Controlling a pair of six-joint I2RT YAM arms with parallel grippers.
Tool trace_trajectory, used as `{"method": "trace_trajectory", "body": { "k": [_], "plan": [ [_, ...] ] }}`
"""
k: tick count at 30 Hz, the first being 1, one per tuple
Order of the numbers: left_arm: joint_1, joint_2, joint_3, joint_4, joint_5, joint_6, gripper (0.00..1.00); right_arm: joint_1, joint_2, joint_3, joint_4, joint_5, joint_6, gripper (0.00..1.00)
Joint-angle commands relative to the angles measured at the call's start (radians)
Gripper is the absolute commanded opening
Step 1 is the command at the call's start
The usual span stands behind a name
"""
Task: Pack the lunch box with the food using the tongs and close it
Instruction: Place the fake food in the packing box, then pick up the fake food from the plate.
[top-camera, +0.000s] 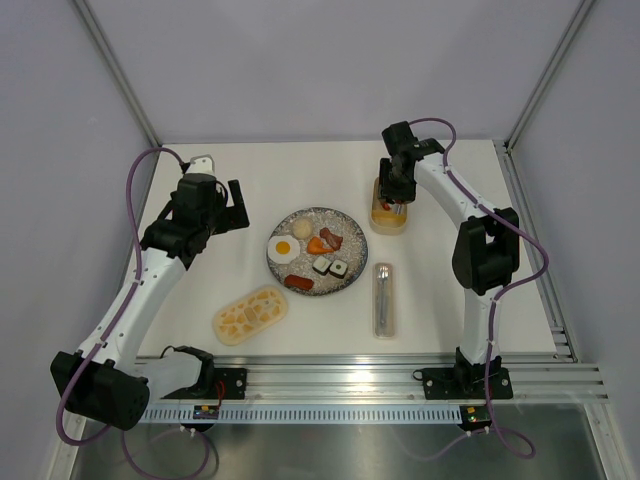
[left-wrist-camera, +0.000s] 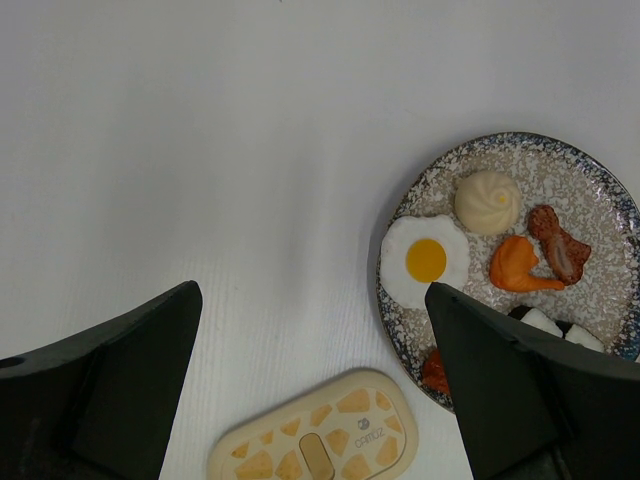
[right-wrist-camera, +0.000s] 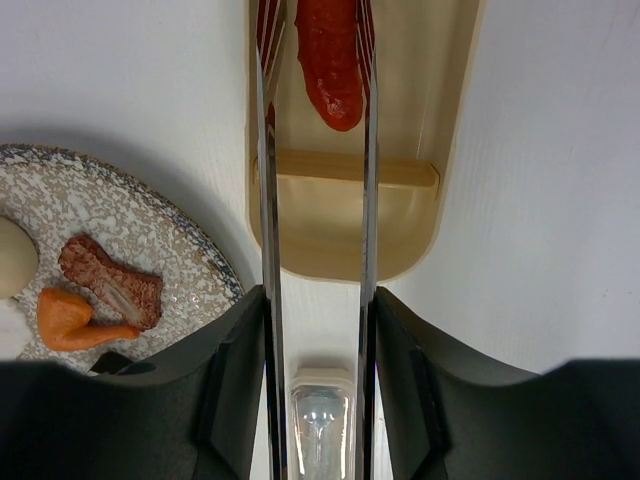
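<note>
Plate (top-camera: 303, 222), centre of the table (top-camera: 450, 300), carries fried egg (left-wrist-camera: 425, 260), bun (left-wrist-camera: 487, 200), orange piece (left-wrist-camera: 520, 265), brown sausage (left-wrist-camera: 560, 245), sushi rolls (top-camera: 330, 266) and a plate-side red sausage (top-camera: 298, 282). We judge packing barely begun.

Lid (top-camera: 250, 313) lies near the left arm, well apart from the lunch box (top-camera: 389, 220); closing not yet done.

Left gripper (top-camera: 240, 207) hangs over bare table left of the plate, jaws spread wide, empty.

Right gripper (right-wrist-camera: 318, 295) pinches the tongs (right-wrist-camera: 367, 200), their arms reaching over the box divider.

Boxed sausage (right-wrist-camera: 330, 60) lies between the tong tips in the far compartment. We cannot tell whether the tips grip it.
</note>
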Motion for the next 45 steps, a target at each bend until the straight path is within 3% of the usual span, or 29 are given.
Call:
{"method": "trace_trajectory", "body": {
  "k": [1, 16, 22, 34, 45],
  "plan": [
    [0.004, -0.012, 0.007, 0.014, -0.013, 0.009, 0.99, -0.002, -0.048, 0.048, 0.002, 0.008, -0.011, 0.52],
    [0.004, -0.029, 0.024, -0.018, -0.044, -0.004, 0.99, 0.003, -0.171, 0.106, -0.067, 0.043, -0.041, 0.56],
    [0.004, -0.067, 0.03, -0.017, -0.06, -0.021, 0.99, 0.075, -0.246, 0.1, -0.093, 0.065, -0.047, 0.55],
    [0.002, -0.107, 0.092, -0.052, -0.066, -0.083, 0.99, 0.343, -0.431, -0.172, -0.07, 0.053, 0.021, 0.54],
    [0.004, -0.098, 0.084, -0.055, -0.055, -0.09, 0.99, 0.443, -0.524, -0.33, -0.147, -0.046, -0.024, 0.53]
  ]
}}
